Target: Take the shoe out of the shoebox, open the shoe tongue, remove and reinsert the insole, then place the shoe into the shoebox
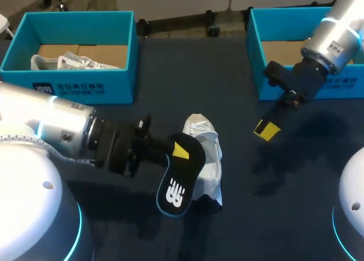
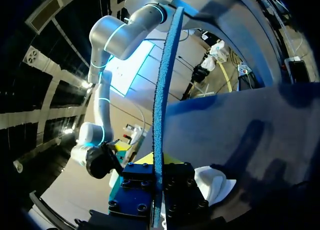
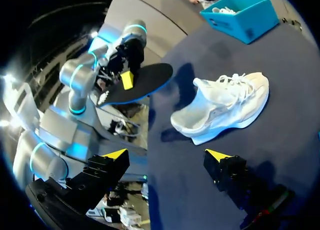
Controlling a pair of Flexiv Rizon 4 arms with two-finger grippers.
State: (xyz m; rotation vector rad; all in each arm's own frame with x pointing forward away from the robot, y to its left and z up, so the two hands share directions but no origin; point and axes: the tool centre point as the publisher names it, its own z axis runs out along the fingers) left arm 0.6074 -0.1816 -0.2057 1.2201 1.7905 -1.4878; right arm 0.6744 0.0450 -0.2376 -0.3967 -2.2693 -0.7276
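Where your left arm [image 1: 51,130] comes in over the near side of the table [image 1: 170,85], the left gripper [image 1: 173,150] is clamped on the insole [image 1: 177,184]. Its fingers pinch the insole from both flat sides. In the left wrist view you see it edge-on, a thin blue line rising straight out from between the fingers. From above it shows its black face with a blue rim, tilted, its near end hanging lower toward you.

Just beyond and beside it is the shoe [image 1: 207,147], white, out of the box and resting on the dark table. The right wrist view shows it standing on its sole, laces up. From the head camera the insole overlaps the shoe's left flank and hides that part. You cannot tell from that view whether the two touch, but the right wrist view shows the insole held above the table with a gap to the shoe.

Further right, well apart from the shoe, your right gripper [image 1: 266,130] hangs over bare table with its fingers spread wide. Its own camera looks between the two yellow tips at the shoe ahead.

At the far edge sit two blue boxes. The left shoebox [image 1: 122,79] holds a second shoe [image 1: 74,62], also white. The right shoebox [image 1: 254,50] is partly covered by your right arm [image 1: 330,45], which crosses its front wall and hides that corner of its inside.
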